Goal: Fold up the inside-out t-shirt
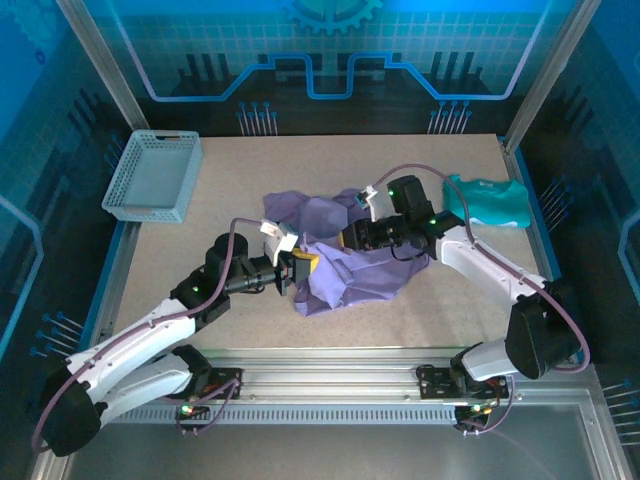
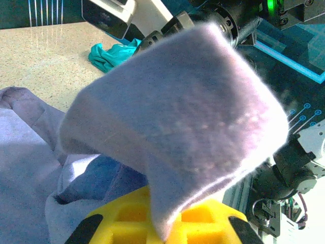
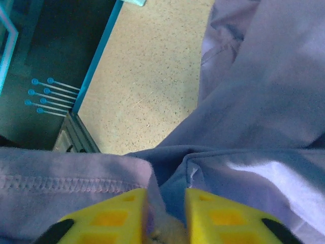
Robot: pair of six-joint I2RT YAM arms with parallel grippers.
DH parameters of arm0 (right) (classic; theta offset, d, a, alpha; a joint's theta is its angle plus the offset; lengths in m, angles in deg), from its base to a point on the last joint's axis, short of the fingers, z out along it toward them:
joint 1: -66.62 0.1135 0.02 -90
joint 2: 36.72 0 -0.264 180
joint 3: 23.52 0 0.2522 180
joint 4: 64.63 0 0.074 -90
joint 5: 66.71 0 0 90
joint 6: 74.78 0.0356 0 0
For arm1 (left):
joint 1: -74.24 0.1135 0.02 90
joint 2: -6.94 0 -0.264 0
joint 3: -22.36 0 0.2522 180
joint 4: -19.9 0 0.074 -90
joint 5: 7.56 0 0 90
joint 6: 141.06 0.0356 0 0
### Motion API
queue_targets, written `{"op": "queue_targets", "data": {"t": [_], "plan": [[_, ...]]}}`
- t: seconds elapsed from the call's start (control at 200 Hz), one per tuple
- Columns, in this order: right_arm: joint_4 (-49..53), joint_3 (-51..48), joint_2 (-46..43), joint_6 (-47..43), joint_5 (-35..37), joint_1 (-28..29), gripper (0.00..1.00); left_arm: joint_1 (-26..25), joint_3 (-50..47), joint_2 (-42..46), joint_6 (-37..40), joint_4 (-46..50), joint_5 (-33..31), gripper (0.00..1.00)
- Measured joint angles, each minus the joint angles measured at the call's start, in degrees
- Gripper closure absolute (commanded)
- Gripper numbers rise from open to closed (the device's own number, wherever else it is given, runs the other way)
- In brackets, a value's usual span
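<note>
The inside-out t-shirt [image 1: 350, 270] lies crumpled in a lavender heap at the middle of the table. My left gripper [image 1: 303, 268] reaches in from the shirt's left edge. In the left wrist view its yellow fingers [image 2: 213, 223] are shut on a fold of the t-shirt [image 2: 177, 112], which rises as a broad flap above them. My right gripper [image 1: 352, 237] sits on the heap's upper middle. Its yellow fingers [image 3: 218, 213] stand close together with a bunch of the t-shirt [image 3: 264, 91] lying between them, not yet pinched, and a stitched hem lies over the left finger.
A grey mesh basket [image 1: 152, 176] stands at the table's far left. A teal garment [image 1: 490, 203] lies at the far right, beside the right arm, and is also seen as a teal garment [image 2: 111, 53] behind the flap. Bare tabletop [image 3: 147, 76] lies left of the heap.
</note>
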Motion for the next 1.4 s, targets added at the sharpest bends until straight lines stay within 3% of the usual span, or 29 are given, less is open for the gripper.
{"op": "queue_targets", "data": {"t": [0.095, 0.145, 0.455, 0.795, 1.035, 1.25, 1.401], "plan": [[0.22, -0.02, -0.76, -0.09, 1.33, -0.09, 0.96, 0.0, -0.48, 0.02, 0.07, -0.15, 0.0, 0.99], [0.68, -0.02, -1.97, -1.05, 2.82, -0.15, 1.0, 0.0, -0.96, 0.0, 0.17, -0.2, -0.02, 0.93], [1.44, -0.35, -15.52, -4.66, 10.49, -0.76, 1.0, 0.0, -5.05, -2.91, 0.15, -2.4, -1.73, 0.65], [1.25, -1.18, -15.5, -6.27, 13.84, 1.14, 1.0, 0.15, -6.34, -6.29, -1.81, -5.29, -2.62, 0.38], [1.81, -1.22, -15.85, -8.87, 16.22, 1.44, 1.0, 7.41, -3.72, -8.46, -14.16, -2.95, -0.15, 0.39], [1.79, -1.49, -15.78, -8.9, 16.87, 2.43, 1.0, 7.67, 5.11, -16.06, -27.32, -1.01, 4.85, 0.46], [1.79, -1.49, -15.39, -9.11, 17.29, 2.64, 1.0, 7.67, 8.92, -19.43, -30.73, 2.47, 5.18, 0.51]]}}
